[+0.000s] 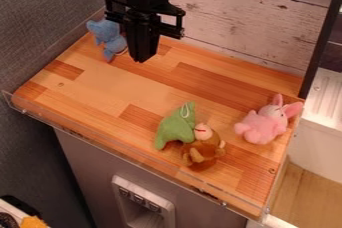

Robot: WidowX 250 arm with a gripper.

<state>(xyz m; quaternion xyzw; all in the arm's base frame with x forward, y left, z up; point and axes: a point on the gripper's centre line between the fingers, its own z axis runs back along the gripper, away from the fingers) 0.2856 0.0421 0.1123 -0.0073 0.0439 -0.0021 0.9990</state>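
Observation:
The black gripper (141, 60) hangs over the back left part of the wooden tabletop (100, 84). Just left of it is a blue plush toy (107, 37), close to the grey wall and partly behind the arm; whether they touch I cannot tell. Near the front edge a green plush toy (176, 128) with a pale string loop leans against a brown plush monkey (203, 150). A pink plush toy (264, 123) with big ears lies by the right edge.
A clear low rim (120, 148) runs along the table's front. Whitewashed planks (247, 19) stand behind, with a dark upright post (320, 37) at the back right corner. A grey wall (40, 22) borders the left side, and a white unit (324, 137) stands to the right.

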